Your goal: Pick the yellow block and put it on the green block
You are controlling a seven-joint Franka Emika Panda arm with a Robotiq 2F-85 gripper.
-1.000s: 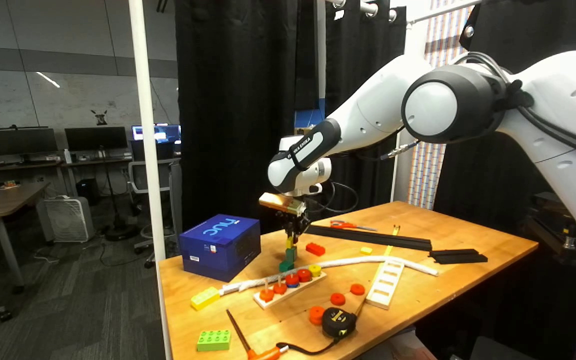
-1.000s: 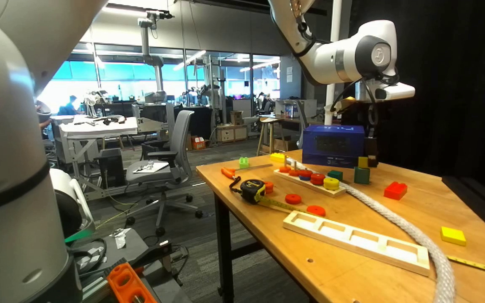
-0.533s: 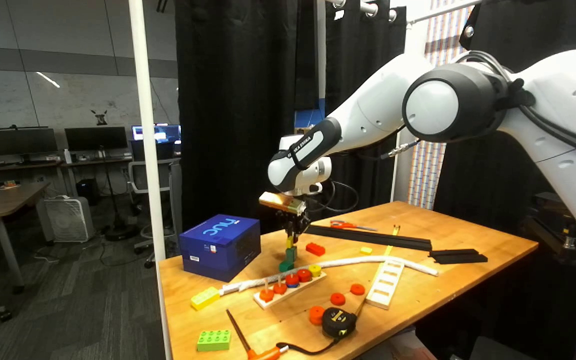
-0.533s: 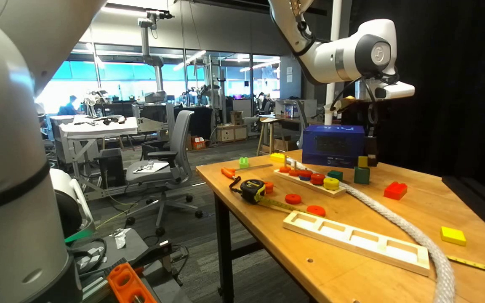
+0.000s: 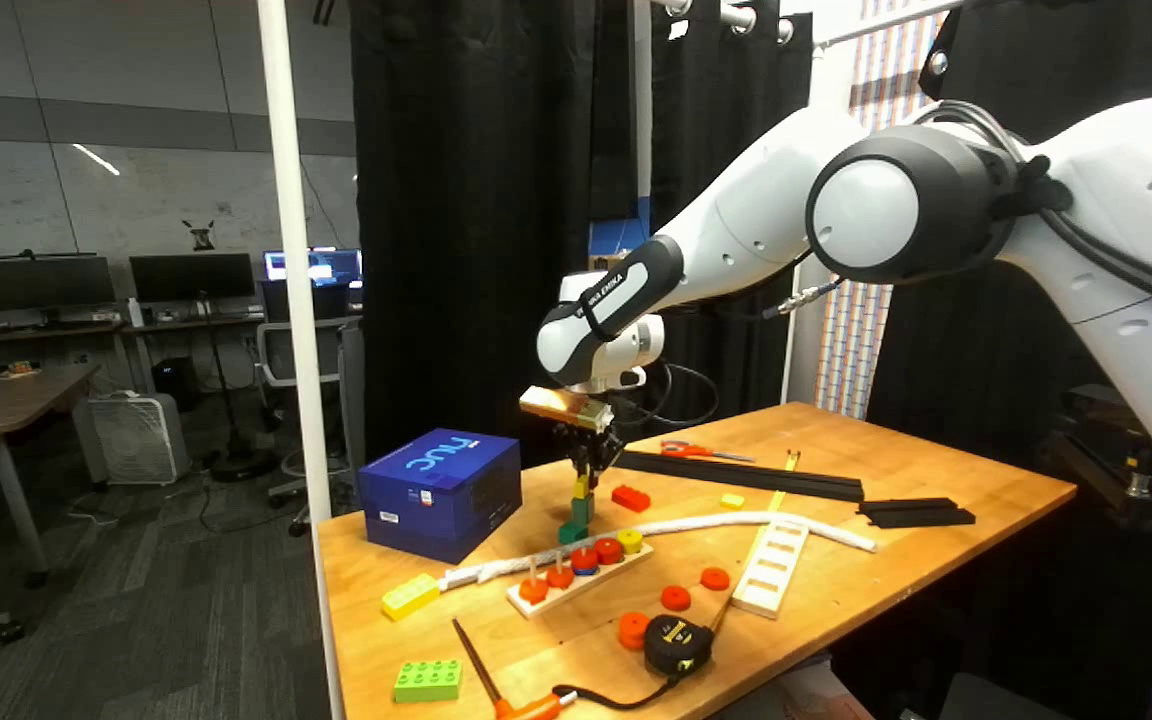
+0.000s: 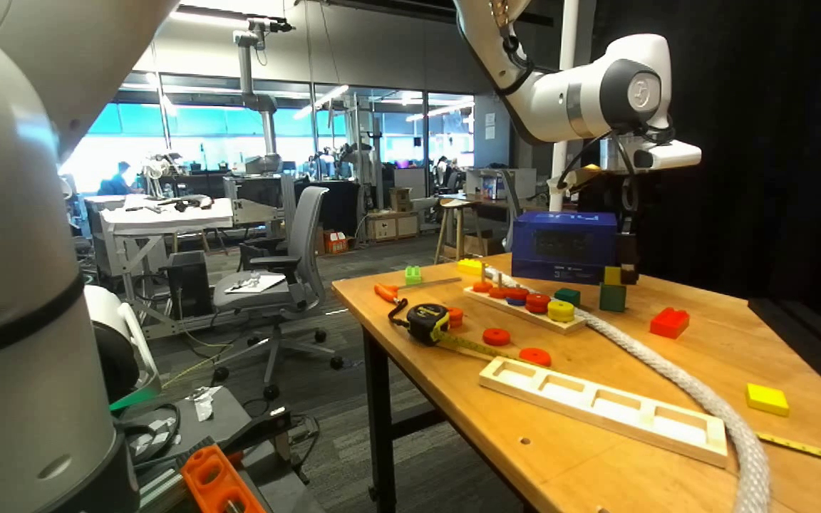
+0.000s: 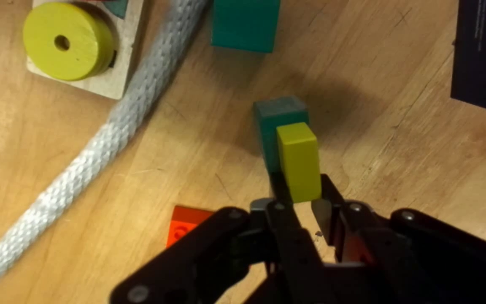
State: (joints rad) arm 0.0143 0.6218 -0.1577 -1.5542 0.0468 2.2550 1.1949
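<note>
The small yellow block (image 7: 301, 164) is held between my fingertips in the wrist view. My gripper (image 7: 304, 188) is shut on it and points down. A dark green block (image 7: 280, 107) stands upright on the table just below it, partly covered by the yellow block in the wrist view. In both exterior views the yellow block (image 5: 580, 487) (image 6: 612, 275) sits right above the green block (image 5: 583, 511) (image 6: 612, 298), with no clear gap; I cannot tell whether they touch. A second green block (image 7: 246, 23) lies close by on the table (image 6: 550, 293).
The blue box (image 5: 441, 495) stands close beside the gripper. A wooden peg board (image 6: 567, 326) with rings and a white rope (image 7: 99, 143) lie near the green blocks. A red brick (image 6: 669, 323) lies on the opposite side. Black strips (image 5: 736, 474) lie further off.
My gripper and the yellow block have shifted very slightly sideways over the green block in the last half second. The green blocks have not moved.
</note>
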